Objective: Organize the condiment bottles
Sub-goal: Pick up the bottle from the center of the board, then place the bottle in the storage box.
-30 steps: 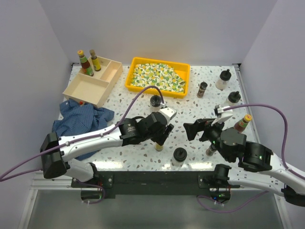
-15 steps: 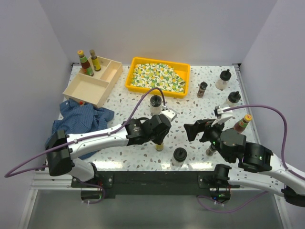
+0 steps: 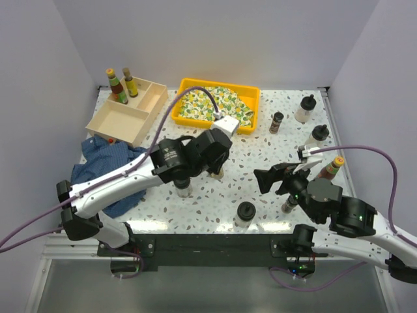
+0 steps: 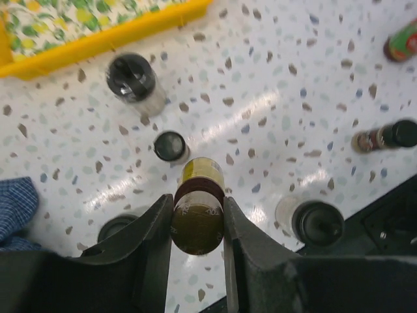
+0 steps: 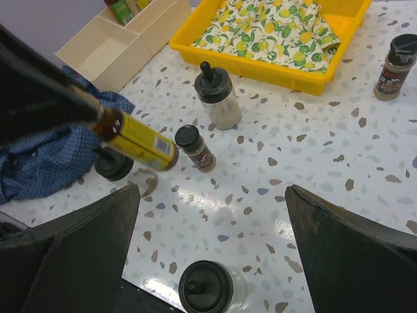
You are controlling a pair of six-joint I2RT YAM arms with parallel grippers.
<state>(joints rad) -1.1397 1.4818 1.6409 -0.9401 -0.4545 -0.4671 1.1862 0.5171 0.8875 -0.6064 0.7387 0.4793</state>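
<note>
Left gripper clamped on yellow-label brown sauce bottle, held clear of the speckled table, close to a small spice jar, near side of yellow tray. Right gripper jaws wide apart, holding nothing.

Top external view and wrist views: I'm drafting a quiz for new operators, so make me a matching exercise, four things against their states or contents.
Things:
1. yellow tray
2. wooden divided box
3. yellow-labelled bottle
4. right tool

States:
A. clamped in the left tool
B. holds a patterned cloth
C. two sauce bottles stand in it
D. open, gripping nothing

Pairs: 1-B, 2-C, 3-A, 4-D
</note>
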